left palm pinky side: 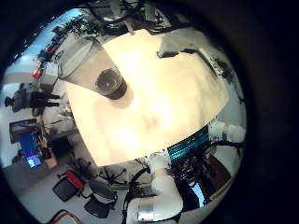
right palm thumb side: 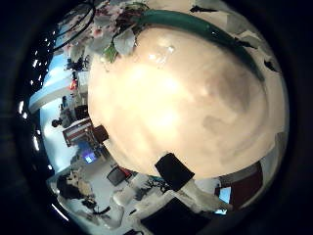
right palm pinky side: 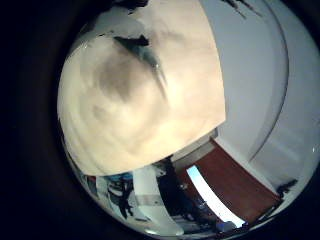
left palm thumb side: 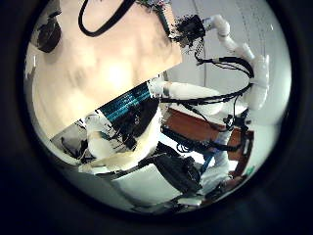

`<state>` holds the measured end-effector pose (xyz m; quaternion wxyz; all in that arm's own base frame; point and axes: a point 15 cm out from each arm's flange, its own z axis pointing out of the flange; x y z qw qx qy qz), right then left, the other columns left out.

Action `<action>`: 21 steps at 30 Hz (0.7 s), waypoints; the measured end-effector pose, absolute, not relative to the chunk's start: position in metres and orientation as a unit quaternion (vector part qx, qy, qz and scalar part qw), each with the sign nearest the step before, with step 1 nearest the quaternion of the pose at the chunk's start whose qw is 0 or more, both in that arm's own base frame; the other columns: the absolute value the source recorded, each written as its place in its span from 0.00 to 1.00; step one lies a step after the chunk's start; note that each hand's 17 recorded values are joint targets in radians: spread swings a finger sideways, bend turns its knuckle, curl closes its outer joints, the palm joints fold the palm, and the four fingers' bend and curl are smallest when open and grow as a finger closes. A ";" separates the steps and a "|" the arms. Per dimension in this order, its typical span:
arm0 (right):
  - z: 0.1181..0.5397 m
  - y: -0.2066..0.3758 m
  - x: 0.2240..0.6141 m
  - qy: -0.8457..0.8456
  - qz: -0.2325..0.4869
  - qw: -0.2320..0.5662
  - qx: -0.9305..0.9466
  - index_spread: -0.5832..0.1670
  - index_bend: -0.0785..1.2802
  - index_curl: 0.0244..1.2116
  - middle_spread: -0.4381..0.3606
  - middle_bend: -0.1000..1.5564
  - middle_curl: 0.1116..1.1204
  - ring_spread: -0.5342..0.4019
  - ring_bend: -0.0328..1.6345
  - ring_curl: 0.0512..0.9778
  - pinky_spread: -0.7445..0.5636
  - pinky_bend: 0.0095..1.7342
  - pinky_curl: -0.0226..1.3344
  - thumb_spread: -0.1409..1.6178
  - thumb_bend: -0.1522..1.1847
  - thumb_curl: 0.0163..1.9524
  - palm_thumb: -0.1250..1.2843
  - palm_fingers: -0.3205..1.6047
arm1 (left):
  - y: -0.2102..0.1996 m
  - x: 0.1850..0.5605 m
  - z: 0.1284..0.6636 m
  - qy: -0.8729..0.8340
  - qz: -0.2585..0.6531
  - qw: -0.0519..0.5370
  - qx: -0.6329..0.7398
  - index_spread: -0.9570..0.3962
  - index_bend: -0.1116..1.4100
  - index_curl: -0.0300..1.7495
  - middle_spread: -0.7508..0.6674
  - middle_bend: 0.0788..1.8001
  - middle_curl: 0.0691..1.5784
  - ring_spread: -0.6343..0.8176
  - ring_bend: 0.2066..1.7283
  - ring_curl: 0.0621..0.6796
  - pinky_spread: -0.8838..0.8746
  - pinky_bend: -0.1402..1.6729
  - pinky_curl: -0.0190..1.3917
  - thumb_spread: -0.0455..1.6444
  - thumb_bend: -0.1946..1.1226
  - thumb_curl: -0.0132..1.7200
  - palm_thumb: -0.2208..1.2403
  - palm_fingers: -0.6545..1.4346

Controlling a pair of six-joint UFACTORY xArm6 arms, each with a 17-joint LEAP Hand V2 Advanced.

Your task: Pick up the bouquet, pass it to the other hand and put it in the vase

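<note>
The bouquet fills the rim of the right thumb side palm view, close to that palm, with its flowers [right palm thumb side: 110, 37] at one end and its long stems [right palm thumb side: 210, 37] running across. The stem ends [right palm pinky side: 148, 60] jut out in the right little finger side palm view, above their shadow on the table [right palm pinky side: 120, 130]. The right hand [left palm pinky side: 176, 47] hangs over the far part of the table in the left little finger side palm view, and also shows in the left thumb side palm view [left palm thumb side: 188, 29]. A clear, empty vase [left palm pinky side: 101, 73] stands upright on the table [left palm pinky side: 159, 103]. The left hand is high above the table.
The vase [left palm thumb side: 45, 35] stands near the table edge [left palm thumb side: 88, 69], away from the right hand. Chairs [left palm pinky side: 79, 187] and desks stand beyond the table. A low cabinet [right palm pinky side: 235, 180] stands by the wall.
</note>
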<state>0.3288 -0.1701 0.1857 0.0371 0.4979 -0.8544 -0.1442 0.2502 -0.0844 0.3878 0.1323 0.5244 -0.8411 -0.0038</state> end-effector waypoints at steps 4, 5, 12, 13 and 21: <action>0.180 -0.178 0.341 -0.866 -0.122 0.028 0.484 0.72 0.24 0.35 0.76 0.43 0.31 0.61 0.61 0.35 0.83 0.57 0.25 0.66 0.10 0.22 0.46 0.19 | -0.084 0.250 0.389 -0.844 -0.003 0.131 0.520 0.58 0.20 0.27 0.55 0.09 0.23 0.57 0.31 0.09 0.65 0.47 0.01 0.69 0.13 0.18 0.27 0.50; 0.179 -0.180 0.344 -0.868 -0.117 0.025 0.481 0.73 0.24 0.35 0.76 0.42 0.31 0.60 0.61 0.35 0.82 0.56 0.24 0.66 0.10 0.22 0.47 0.20 | -0.084 0.250 0.389 -0.844 -0.002 0.131 0.519 0.58 0.20 0.27 0.55 0.09 0.23 0.57 0.31 0.09 0.65 0.47 0.01 0.69 0.13 0.18 0.27 0.50; 0.180 -0.190 0.349 -0.880 -0.105 0.019 0.462 0.75 0.21 0.33 0.75 0.40 0.30 0.57 0.58 0.33 0.80 0.52 0.21 0.66 0.10 0.22 0.49 0.23 | -0.085 0.249 0.388 -0.846 -0.004 0.134 0.516 0.58 0.20 0.27 0.55 0.09 0.23 0.57 0.31 0.09 0.65 0.47 0.01 0.69 0.13 0.17 0.27 0.50; 0.179 -0.191 0.348 -0.881 -0.106 0.020 0.460 0.74 0.21 0.33 0.75 0.40 0.30 0.56 0.58 0.32 0.80 0.52 0.21 0.66 0.10 0.22 0.49 0.24 | -0.085 0.248 0.387 -0.846 -0.004 0.134 0.516 0.58 0.20 0.27 0.55 0.09 0.23 0.57 0.31 0.09 0.65 0.47 0.01 0.69 0.13 0.17 0.27 0.50; 0.163 -0.209 0.357 -0.886 -0.114 0.041 0.448 0.73 0.21 0.34 0.74 0.37 0.29 0.56 0.55 0.31 0.80 0.46 0.18 0.66 0.10 0.22 0.52 0.24 | -0.088 0.249 0.388 -0.848 0.000 0.137 0.511 0.58 0.20 0.27 0.55 0.09 0.23 0.57 0.31 0.09 0.65 0.47 0.01 0.69 0.13 0.17 0.27 0.50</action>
